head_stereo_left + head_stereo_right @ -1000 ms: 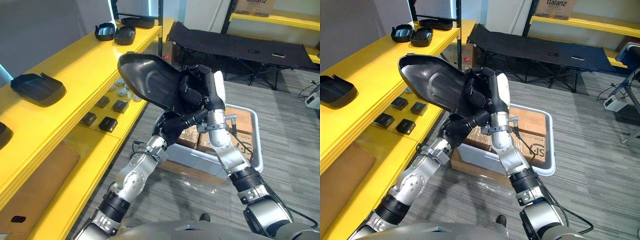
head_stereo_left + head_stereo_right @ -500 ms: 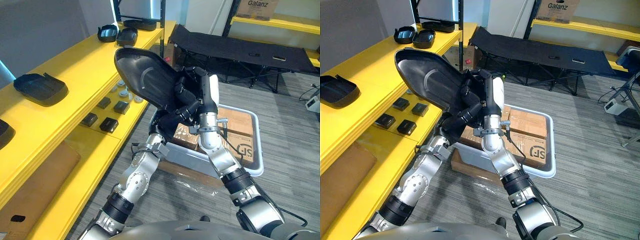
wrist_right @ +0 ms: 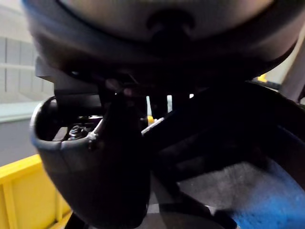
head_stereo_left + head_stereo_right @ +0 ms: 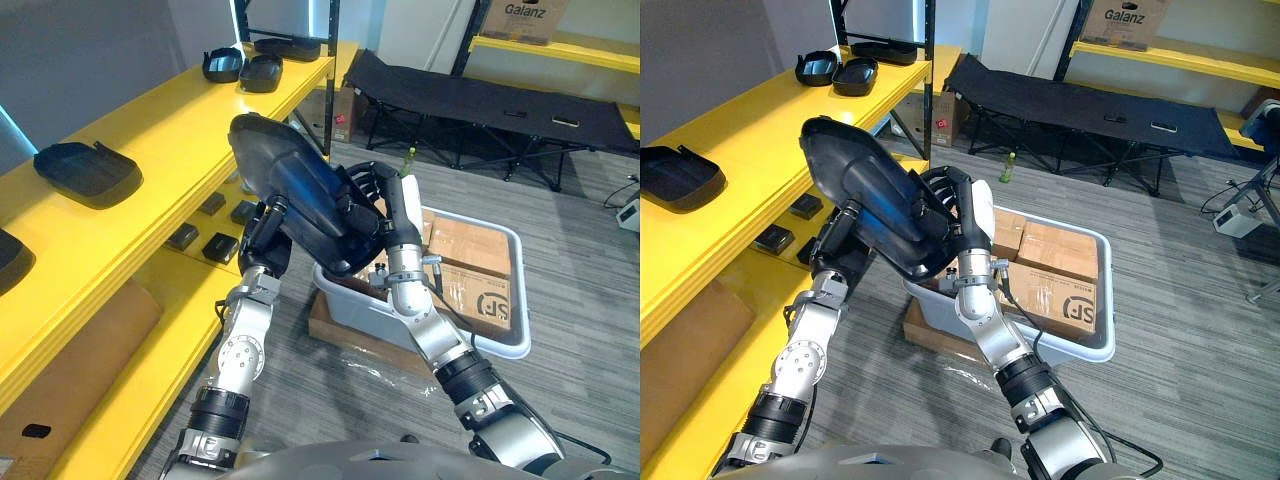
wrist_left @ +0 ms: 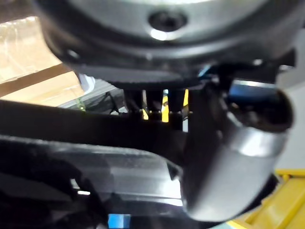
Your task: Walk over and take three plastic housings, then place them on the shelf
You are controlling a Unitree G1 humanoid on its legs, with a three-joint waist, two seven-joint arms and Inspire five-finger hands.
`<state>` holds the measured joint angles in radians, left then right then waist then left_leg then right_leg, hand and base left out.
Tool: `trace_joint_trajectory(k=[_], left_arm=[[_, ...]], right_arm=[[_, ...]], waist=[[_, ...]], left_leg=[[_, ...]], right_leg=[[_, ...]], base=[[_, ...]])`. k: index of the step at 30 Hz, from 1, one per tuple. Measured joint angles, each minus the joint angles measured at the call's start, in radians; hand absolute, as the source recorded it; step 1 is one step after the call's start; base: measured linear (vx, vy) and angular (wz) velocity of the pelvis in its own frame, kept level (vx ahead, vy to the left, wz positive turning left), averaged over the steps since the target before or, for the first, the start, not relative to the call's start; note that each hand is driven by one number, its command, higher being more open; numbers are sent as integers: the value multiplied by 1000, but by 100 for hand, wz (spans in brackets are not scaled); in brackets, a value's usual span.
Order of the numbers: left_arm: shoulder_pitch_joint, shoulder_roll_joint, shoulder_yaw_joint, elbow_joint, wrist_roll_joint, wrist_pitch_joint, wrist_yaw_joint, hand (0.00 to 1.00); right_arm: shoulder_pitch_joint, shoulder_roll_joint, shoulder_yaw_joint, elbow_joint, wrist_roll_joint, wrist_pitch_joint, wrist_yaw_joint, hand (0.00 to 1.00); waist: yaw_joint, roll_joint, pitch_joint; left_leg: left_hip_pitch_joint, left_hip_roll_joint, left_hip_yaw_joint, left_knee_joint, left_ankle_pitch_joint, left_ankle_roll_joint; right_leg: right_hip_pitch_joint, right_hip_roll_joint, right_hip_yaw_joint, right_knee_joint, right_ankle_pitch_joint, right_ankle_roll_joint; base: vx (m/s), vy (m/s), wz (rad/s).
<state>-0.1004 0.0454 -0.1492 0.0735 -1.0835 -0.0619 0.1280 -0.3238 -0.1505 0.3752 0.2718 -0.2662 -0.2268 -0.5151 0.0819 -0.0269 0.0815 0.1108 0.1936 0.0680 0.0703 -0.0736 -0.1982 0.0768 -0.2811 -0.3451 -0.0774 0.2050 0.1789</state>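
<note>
Housing (image 4: 290, 180) between left hand (image 4: 262, 228), right hand (image 4: 378, 205).

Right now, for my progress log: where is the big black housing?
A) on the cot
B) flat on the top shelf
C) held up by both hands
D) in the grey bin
C: the housing is gripped between the left hand and right hand, off the shelf.

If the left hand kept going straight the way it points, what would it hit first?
The left hand lies against the black housing, so that comes first; beyond it, likely the yellow shelf, depth unclear.
</note>
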Motion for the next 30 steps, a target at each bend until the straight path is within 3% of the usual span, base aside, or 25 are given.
trace_joint_trajectory(k=[6, 13, 20, 21, 27, 30], left_arm=[[-38, 39, -33, 54, -60, 0, -29, 0], [-75, 86, -44, 126, -121, 22, -157, 0], [-115, 124, -74, 129, -136, 21, -163, 0], [-118, 124, -76, 129, -136, 20, -163, 0], [-121, 120, -114, 117, -118, -29, -125, 0], [-119, 119, -148, 45, 8, -68, -22, 0]], right_arm=[[12, -10, 2, -2, 1, -5, -21, 0], [33, -11, 19, -14, 2, -7, -88, 0], [33, -12, 33, -14, 1, -27, -138, 0], [33, -12, 35, -14, 1, -27, -145, 100], [35, -14, 31, -33, 14, -44, -172, 100], [35, -18, 27, -58, 63, -26, -167, 100]], waist=[[-12, -2, 0], [-36, -1, 0], [-44, 2, 2], [-48, 2, 2], [-60, 8, 6], [-59, 9, 7]], left_leg=[[-12, 0, 5, 33, -17, 1], [-15, 0, 8, 33, -17, 1], [-16, -3, 7, 33, -17, 2], [-16, -6, 6, 33, -17, 2], [-18, -13, 5, 33, -18, 6], [-18, -13, 6, 33, -19, 6]], right_leg=[[-3, 0, 11, -1, 0, 0], [-8, -1, 14, -1, 0, 0], [-8, -5, 13, -1, 0, 0], [-8, -8, 12, -1, 0, 0], [-8, -16, 10, -1, 1, 1], [-8, -16, 9, -1, 1, 1]], base=[[-11, 21, -4], [0, 0, 0], [0, 0, 0], [-9, 33, 3], [-2, 16, 1], [0, 0, 0]])
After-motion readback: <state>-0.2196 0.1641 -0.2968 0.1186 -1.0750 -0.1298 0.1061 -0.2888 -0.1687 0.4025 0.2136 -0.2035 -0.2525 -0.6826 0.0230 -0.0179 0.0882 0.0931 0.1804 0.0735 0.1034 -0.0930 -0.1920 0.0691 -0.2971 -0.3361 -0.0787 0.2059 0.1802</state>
